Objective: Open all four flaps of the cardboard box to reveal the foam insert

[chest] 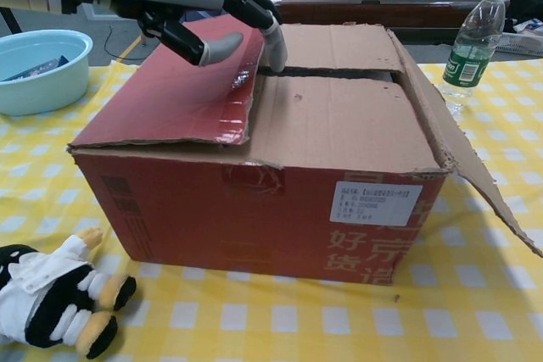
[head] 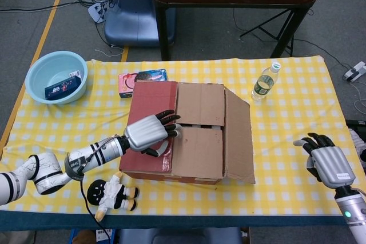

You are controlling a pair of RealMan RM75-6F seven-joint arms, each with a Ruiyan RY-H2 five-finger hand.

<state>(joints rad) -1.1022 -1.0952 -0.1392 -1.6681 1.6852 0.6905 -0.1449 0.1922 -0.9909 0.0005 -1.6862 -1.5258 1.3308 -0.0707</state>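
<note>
While half shut, box (head: 194, 135) under left hand (head: 150, 132)

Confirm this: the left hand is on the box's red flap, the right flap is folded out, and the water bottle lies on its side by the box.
One thing is wrong: the water bottle stands upright, cap on top, as the head view shows. The rest holds: the left hand rests on the red flap of the box, and the right flap is folded out.
</note>
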